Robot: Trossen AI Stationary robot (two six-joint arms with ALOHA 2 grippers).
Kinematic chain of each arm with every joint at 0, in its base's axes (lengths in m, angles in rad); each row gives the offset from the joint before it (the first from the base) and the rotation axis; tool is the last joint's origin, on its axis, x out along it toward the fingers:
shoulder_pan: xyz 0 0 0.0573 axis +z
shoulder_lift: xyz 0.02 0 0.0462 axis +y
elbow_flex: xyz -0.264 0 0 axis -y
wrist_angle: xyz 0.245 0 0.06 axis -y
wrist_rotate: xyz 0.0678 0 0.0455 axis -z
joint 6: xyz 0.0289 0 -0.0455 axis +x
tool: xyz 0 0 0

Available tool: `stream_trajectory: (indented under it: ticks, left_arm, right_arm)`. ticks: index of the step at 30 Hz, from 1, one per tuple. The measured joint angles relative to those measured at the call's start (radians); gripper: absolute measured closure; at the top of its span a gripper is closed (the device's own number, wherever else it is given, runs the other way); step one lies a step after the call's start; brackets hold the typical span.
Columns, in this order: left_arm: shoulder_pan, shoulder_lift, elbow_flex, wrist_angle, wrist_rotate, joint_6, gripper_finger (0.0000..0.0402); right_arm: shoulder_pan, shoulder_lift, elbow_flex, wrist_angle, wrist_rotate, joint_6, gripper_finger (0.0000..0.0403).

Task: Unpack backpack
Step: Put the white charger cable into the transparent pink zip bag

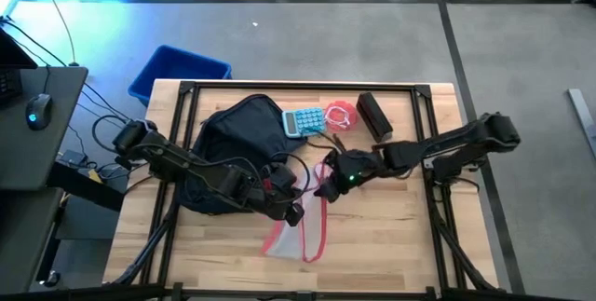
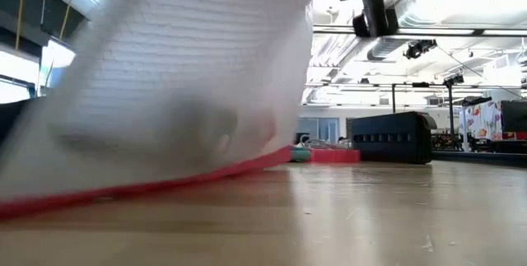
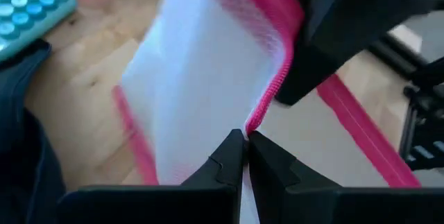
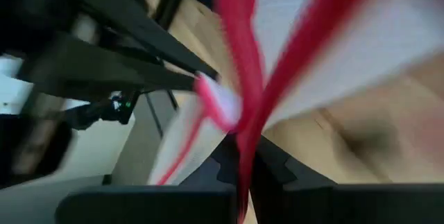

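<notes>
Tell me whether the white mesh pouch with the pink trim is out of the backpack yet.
Out. The mesh pouch is held up over the table beside the backpack, with the left gripper and right gripper both shut on its pink edge.

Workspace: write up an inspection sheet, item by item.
Surface: wooden table with a black frame.
Job's things: backpack lies on the table's left half; a white mesh pouch with pink zipper edge is out in front of it.
Clutter: teal calculator, pink coil and black box at the far edge.
Grippers: left gripper and right gripper both have their jaws shut on the pouch's pink edge.
Cables: black leads on the floor at left.
Surroundings: blue bin behind the table; desk with mouse at left.
</notes>
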Motion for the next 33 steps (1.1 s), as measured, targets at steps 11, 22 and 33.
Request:
stream_trajectory:
  ticks: [11,22,33]
  left_arm:
    - [-0.002,-0.002,0.018,-0.056,-0.043,0.032,0.0402]
    - [0.016,0.052,0.018,-0.064,0.023,0.059,0.0402]
    - [0.105,0.165,0.017,-0.060,0.281,0.288,0.0402]
  right_arm:
    - [0.038,0.066,-0.058,-0.138,0.109,-0.088,0.0403]
    - [0.064,0.111,-0.206,-0.092,0.063,-0.186,0.0391]
    - [-0.002,-0.113,-0.150,-0.461,0.123,-0.240,0.0279]
